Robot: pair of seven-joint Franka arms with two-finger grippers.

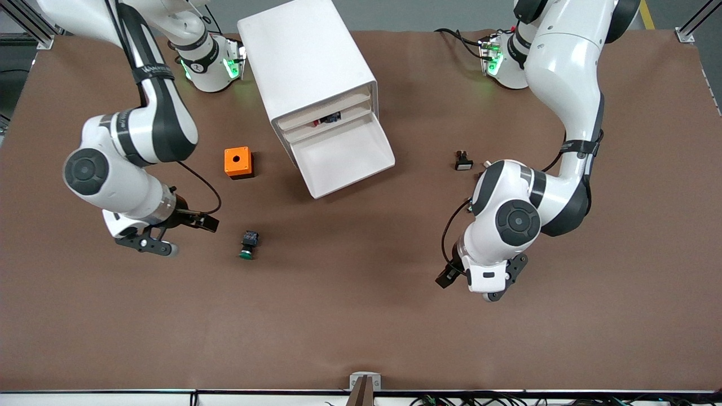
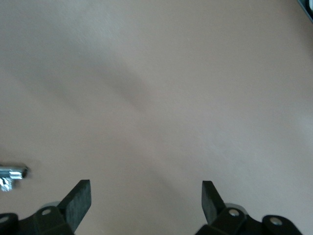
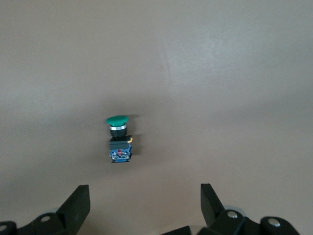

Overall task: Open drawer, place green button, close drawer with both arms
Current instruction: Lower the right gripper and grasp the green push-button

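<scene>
Both pincers are spread wide with nothing in them. The right pincer [image 3: 142,205] hangs over the counter [image 1: 361,316] close to the button [image 1: 249,245], which lies on its side on the bare brown top. The left pincer [image 2: 145,200] hovers over bare counter toward its own end. The drawer [image 1: 344,158] sticks out of the cabinet [image 1: 307,62], pulled open, with an orange box [image 1: 238,162] beside it.

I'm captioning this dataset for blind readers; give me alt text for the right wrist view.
A green-capped button lies on its side on the brown table, ahead of the right gripper, whose two black fingers stand open and empty.
</scene>
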